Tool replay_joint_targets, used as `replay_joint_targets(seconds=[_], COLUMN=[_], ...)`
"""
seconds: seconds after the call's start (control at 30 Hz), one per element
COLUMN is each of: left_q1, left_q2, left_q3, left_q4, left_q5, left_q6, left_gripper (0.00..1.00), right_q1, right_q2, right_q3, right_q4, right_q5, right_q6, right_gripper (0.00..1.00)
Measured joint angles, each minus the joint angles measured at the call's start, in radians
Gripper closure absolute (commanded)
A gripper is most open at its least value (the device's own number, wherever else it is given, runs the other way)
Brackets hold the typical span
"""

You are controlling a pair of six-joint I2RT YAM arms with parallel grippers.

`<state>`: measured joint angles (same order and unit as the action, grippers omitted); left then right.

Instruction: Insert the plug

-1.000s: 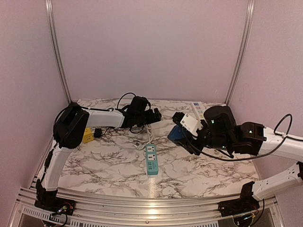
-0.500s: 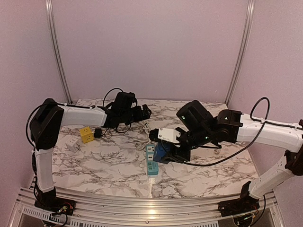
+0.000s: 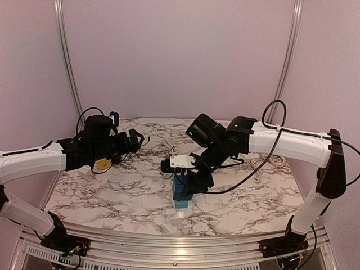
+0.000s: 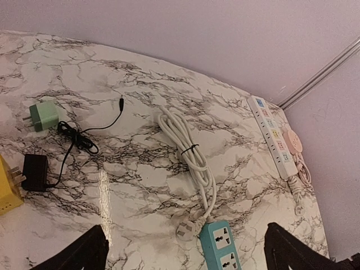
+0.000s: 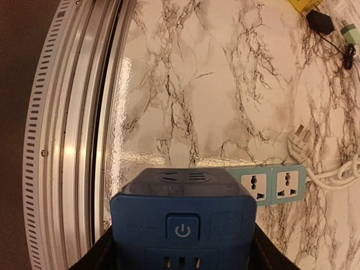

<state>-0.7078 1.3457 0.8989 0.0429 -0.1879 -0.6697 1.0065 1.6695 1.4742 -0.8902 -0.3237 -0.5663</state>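
Note:
The plug is a blue cube adapter [image 5: 183, 225] with a power button on its face. My right gripper [image 5: 183, 256] is shut on it, a dark finger on each side. In the top view the blue cube [image 3: 181, 188] hangs just over the teal power strip [image 3: 181, 205], hiding most of it. The right wrist view shows two sockets of the teal strip [image 5: 275, 183] beyond the cube. Whether the cube touches the strip I cannot tell. My left gripper [image 3: 134, 140] is open and empty at the far left, looking at the strip's far end [image 4: 222, 250].
A coiled white cord [image 4: 188, 149] ends in a white plug [image 4: 188, 229] by the strip. A green adapter [image 4: 44, 115], a black adapter [image 4: 35, 171] and a yellow cube [image 4: 8, 188] lie left. A white power strip [image 4: 273, 135] lies far right. The aluminium rail [image 5: 73, 112] borders the near edge.
My right arm swung left and down, carrying the blue cube from the right side to over the teal strip. My left arm drew back to the left, away from the cord.

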Motion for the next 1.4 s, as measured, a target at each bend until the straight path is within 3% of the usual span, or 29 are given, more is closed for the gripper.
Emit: replay_joint_targets(seconds=[0.2, 0.33, 0.77, 1.03, 1.4], left_q1=[0.0, 0.0, 0.0, 0.0, 0.0], left_q2=[-0.351, -0.474, -0.593, -0.641, -0.783], left_q3=[-0.141, -0.176, -0.318, -0.339, -0.523], left_q4=[-0.102, -0.174, -0.228, -0.212, -0.104], left_q5=[-0.054, -0.06, 0.004, -0.068, -0.109], left_q6=[0.015, 0.061, 0.211, 0.206, 0.179], left_gripper=[0.01, 0.01, 0.01, 0.01, 0.01], right_q1=[-0.069, -0.088, -0.183, -0.195, -0.195], right_q2=[0.118, 0.182, 0.356, 0.371, 0.307], right_q3=[0.064, 0.132, 0.358, 0.341, 0.173], right_q4=[-0.076, -0.122, -0.181, -0.179, -0.043], right_q5=[-0.063, -0.071, -0.121, -0.108, -0.04], right_q6=[-0.037, -0.059, -0.115, -0.114, -0.071], right_gripper=[1.0, 1.0, 1.0, 1.0, 1.0])
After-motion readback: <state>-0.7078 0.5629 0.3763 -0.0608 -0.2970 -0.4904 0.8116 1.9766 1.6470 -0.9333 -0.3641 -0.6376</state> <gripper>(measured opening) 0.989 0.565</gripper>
